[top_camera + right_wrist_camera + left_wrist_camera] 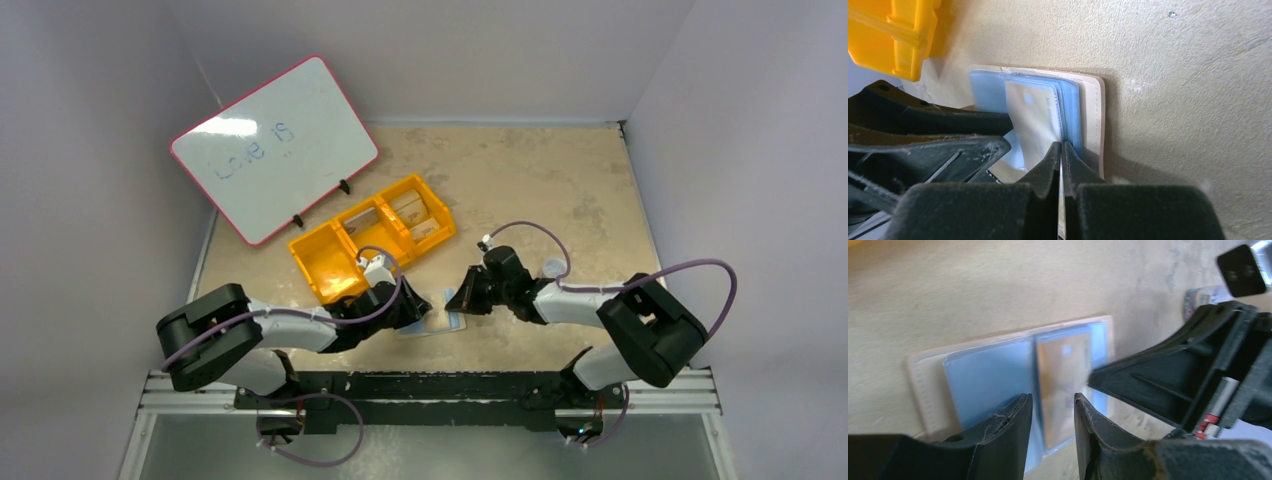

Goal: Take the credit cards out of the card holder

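While the whiteboard [275, 150] reads "Love is", left fingers [1008, 432] stand apart, right fingers [1047, 167] together

One card holder [928, 377], one credit card [1063, 375], one bin [322, 258], one whiteboard [275, 150].

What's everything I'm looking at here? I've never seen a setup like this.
Pink-rimmed rectangular whiteboard: one, white with faint writing, propped far left.
Yellow three-compartment plastic bin: one, mid-table, pale items in two compartments.
Tan bifold card holder: one, light-blue inside, open flat between the grippers.
Tan rectangular card: one, on one inner panel of the holder.
Mottled beige table: one, under everything.
Left gripper: one, black, open over the holder.
Right gripper: one, black, shut, tips at the holder's edge.
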